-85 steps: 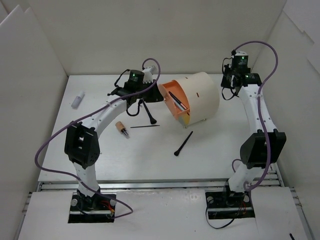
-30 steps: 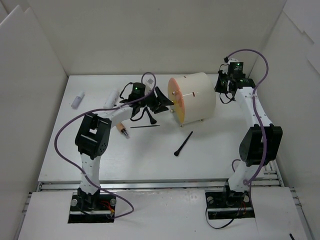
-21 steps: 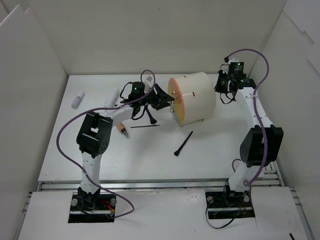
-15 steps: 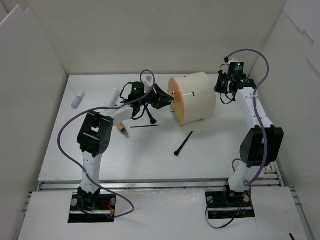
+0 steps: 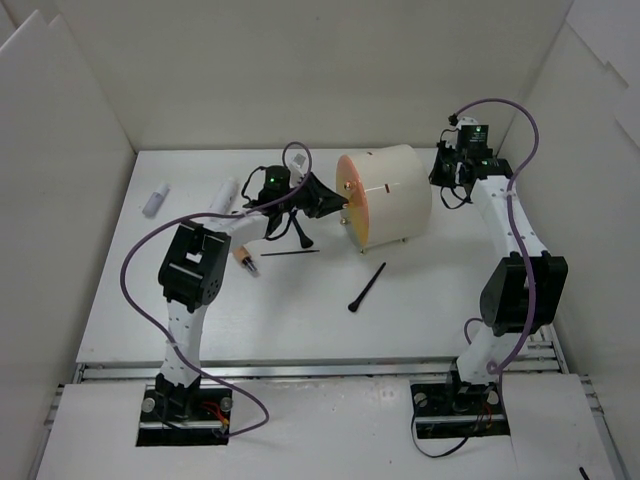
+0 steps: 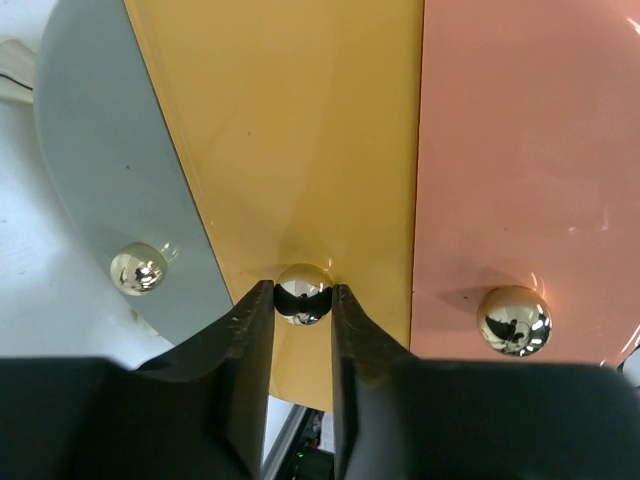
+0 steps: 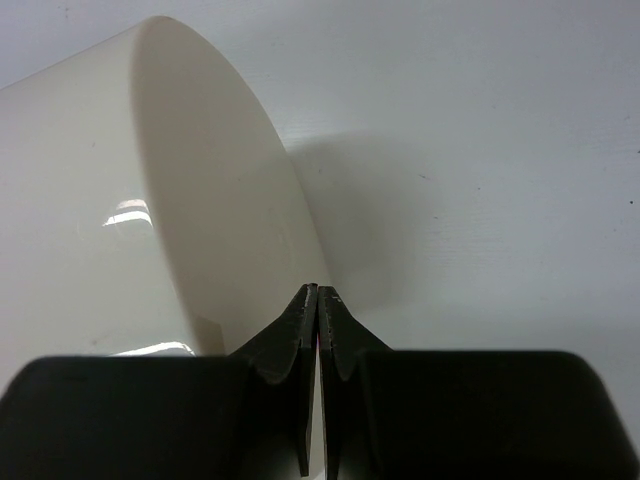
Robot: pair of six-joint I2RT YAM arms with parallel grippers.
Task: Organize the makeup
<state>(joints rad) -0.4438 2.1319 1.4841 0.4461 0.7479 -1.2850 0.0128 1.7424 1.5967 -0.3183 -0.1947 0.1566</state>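
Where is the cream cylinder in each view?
Top external: cream cylinder, centre-right on the white table.
Left wrist: its drawer fronts fill the frame; left gripper pinches the middle knob.
Right wrist: its cream wall, left half; right gripper at its edge.
Shared landmark: that table.

A drawer cylinder (image 5: 395,190) lies on its side, right of centre on the table (image 5: 250,320), with its drawer fronts facing left. The left gripper (image 5: 336,206) meets that face, the middle knob (image 6: 303,293) between its fingers. The right gripper (image 7: 318,298) touches the cylinder's rear edge. A long brush (image 5: 367,287) lies in front. To the left lie a thin brush (image 5: 290,252), a stubby brush (image 5: 243,259) and, partly hidden, perhaps another brush (image 5: 299,233). Farther left lie a tube (image 5: 222,195), then a slim pen (image 5: 156,198).
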